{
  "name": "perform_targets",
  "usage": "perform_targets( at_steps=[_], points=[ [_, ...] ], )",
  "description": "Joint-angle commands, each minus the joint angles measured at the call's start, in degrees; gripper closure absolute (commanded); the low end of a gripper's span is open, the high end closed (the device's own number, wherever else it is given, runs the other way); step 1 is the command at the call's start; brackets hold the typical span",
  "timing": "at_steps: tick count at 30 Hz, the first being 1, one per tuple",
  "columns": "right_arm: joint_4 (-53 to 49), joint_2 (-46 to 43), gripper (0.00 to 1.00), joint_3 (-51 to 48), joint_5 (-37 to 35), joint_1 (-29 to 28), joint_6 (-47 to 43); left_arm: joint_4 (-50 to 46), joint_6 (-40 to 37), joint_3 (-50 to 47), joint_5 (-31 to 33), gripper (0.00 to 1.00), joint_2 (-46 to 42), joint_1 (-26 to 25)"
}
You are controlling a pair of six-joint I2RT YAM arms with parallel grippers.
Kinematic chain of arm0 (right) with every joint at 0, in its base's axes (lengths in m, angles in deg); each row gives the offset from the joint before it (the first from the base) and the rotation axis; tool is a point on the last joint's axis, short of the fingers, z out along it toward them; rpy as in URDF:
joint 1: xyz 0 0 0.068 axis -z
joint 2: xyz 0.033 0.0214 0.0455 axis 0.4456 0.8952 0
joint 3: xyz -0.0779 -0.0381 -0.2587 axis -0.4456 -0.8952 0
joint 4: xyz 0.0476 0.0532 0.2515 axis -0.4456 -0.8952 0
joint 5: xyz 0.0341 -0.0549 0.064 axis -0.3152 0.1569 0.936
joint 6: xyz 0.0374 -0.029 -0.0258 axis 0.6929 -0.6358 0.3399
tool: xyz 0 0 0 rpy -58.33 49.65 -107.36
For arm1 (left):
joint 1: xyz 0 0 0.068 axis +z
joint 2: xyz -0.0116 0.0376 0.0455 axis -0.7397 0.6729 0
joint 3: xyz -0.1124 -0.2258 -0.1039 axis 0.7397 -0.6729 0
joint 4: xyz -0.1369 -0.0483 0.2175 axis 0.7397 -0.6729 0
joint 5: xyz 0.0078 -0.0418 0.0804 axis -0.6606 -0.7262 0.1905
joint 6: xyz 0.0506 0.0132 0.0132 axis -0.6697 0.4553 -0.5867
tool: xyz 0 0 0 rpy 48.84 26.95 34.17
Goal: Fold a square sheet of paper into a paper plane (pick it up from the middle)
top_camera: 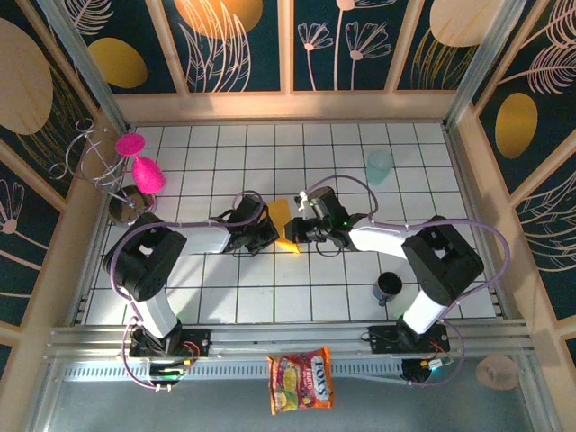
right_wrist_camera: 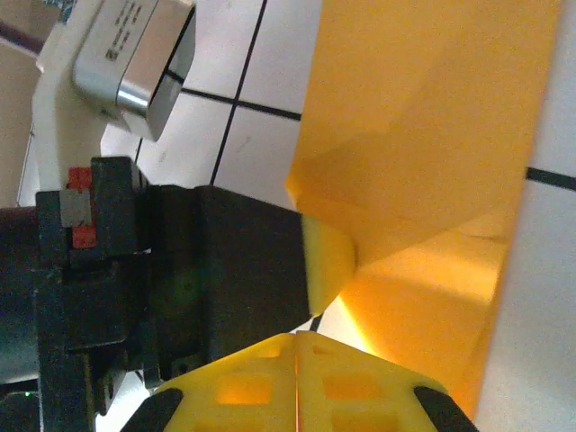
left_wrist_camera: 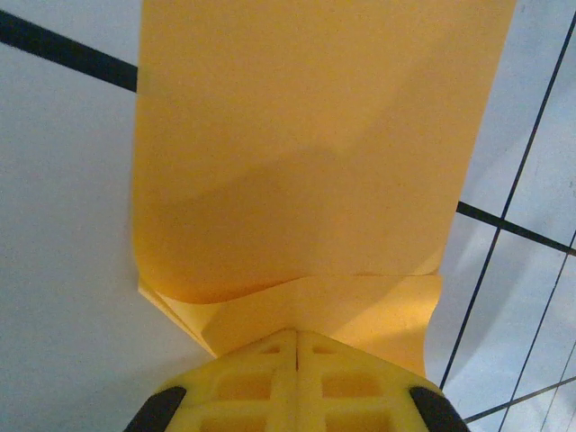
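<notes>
Centrally, square sheet of paper (left_wrist_camera: 306, 135) in left gripper (left_wrist_camera: 297, 336), right gripper (right_wrist_camera: 297, 340) maybe touching

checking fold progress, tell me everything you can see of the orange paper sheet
The sheet of paper is thin, plain orange-yellow and matte. It is not flat: a flap is folded over near the pinched end, with a crease and a curled edge. It sits mid-table over the white tiles. The left gripper is shut on its edge; the right gripper is shut beside it, and whether it grips the paper is unclear.
</notes>
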Motion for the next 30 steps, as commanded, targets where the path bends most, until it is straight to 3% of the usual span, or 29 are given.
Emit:
perform_targets(
  at_steps=[1, 15, 30],
  points=[
    [-1.73, 2.35, 0.94, 2.23, 1.77, -0.38, -1.11, -3.56, 0.35, -1.68, 2.16, 0.98, 1.82, -0.1],
    [-3.7, 8.2, 0.99, 5.16, 3.95, -0.65, -3.07, -3.98, 0.01, -0.98, 1.71, 1.0, 2.7, -0.05],
    [-3.11, 4.68, 1.0, 0.86, 2.11, -0.58, -4.69, -4.27, 0.02, -1.15, 2.06, 1.0, 2.36, -0.05]
  ],
)
